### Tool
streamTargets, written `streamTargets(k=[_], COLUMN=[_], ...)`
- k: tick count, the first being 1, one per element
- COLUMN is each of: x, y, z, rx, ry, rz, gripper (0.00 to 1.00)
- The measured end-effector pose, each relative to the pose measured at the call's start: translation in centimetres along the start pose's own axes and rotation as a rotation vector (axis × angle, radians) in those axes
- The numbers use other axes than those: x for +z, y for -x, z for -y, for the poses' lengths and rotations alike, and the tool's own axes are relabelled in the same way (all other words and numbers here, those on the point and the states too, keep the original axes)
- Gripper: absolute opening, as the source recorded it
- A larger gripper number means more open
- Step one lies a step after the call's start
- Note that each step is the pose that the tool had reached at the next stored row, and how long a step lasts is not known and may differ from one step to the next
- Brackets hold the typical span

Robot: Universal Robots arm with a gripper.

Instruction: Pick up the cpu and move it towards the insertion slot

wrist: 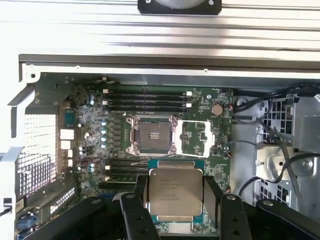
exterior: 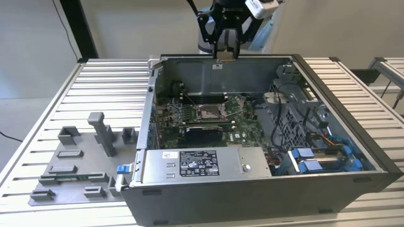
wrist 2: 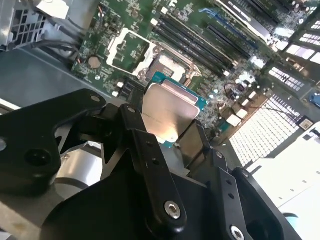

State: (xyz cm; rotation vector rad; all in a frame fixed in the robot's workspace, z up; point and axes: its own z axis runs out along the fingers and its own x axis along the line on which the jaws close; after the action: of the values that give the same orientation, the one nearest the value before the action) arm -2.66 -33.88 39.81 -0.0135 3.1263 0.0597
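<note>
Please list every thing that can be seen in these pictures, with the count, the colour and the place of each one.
Square silvery-topped cpu: one, silver top with green edge, held between the gripper's fingers above the motherboard.
Square silver-framed insertion slot: one, brownish centre, on the motherboard, empty.
Green motherboard: one, on the floor of the case.
Open grey metal computer case: one, on the table.
Grey plastic fixture blocks: one group, on the table at the exterior view's left of the case.
Ribbed silver metal table: one, under everything.
Black gripper: one, above the case's far wall in the exterior view, shut on the cpu.
</note>
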Motion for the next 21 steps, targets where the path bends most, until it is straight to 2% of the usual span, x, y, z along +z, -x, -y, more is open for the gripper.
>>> streamTargets(k=[2, 5, 16, 21], x=[0.01, 0.04, 0.26, 0.28], y=[-0.60, -0.81, -0.91, -1.60], z=[-0.14, -0.42, -3.14, -3.53], rx=[0.000, 0.000, 0.000, 0.000], ry=[-0.0001, -0.0001, -0.0001, -0.0002], rz=[0.0007, 0.0012, 0.0016, 0.0018], gripper=[0.00, 0.00, 0.00, 0.00])
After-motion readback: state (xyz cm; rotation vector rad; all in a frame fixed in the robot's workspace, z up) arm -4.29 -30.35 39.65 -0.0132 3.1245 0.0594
